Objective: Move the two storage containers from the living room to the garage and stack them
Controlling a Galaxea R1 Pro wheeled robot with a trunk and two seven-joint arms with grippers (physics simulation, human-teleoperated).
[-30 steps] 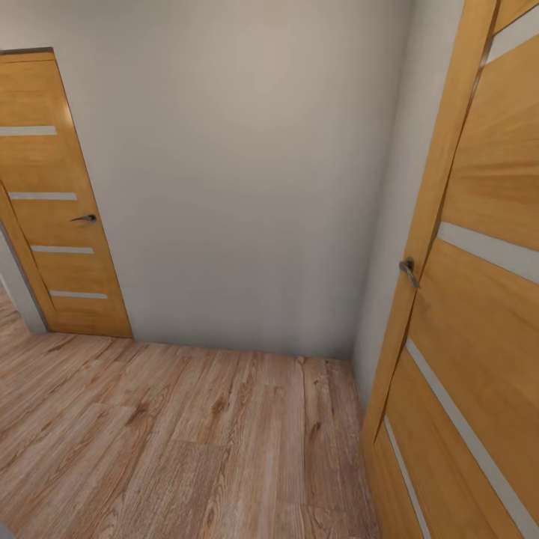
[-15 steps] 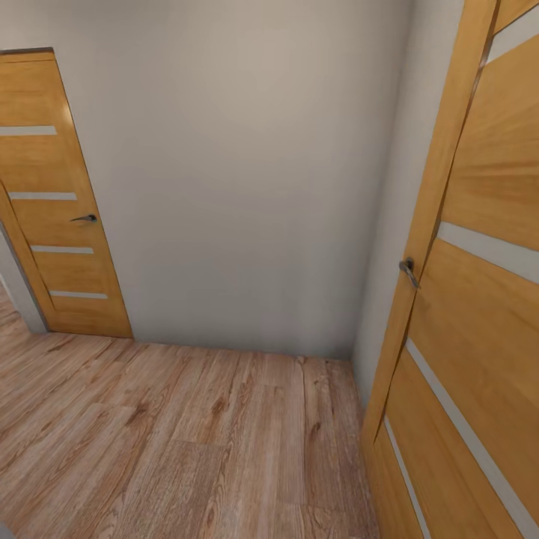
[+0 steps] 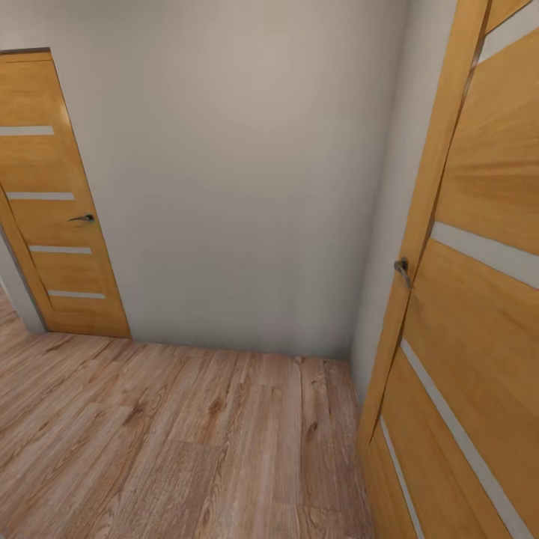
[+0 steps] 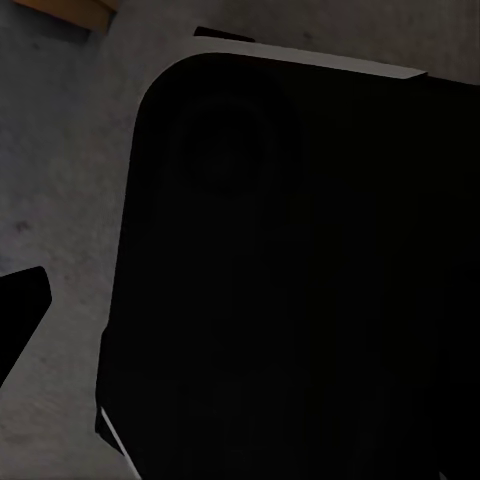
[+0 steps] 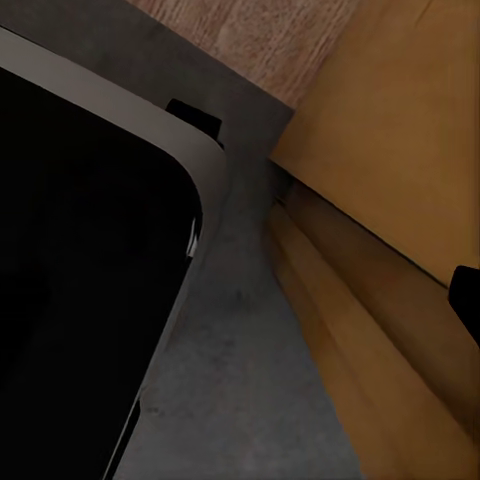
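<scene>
Head camera looks forward and down at a wall (image 3: 247, 172) corner; both wrist cameras face down, close over grey floor (image 5: 250, 400).

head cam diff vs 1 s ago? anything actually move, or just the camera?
Just the camera. The whole head view slid a little left: the near door's handle and the far door's handle both sit slightly further left. That points to the robot's head or base turning a bit right. Nothing was grasped or released. Both doors, the grey wall and the wood-plank floor look unchanged.
</scene>
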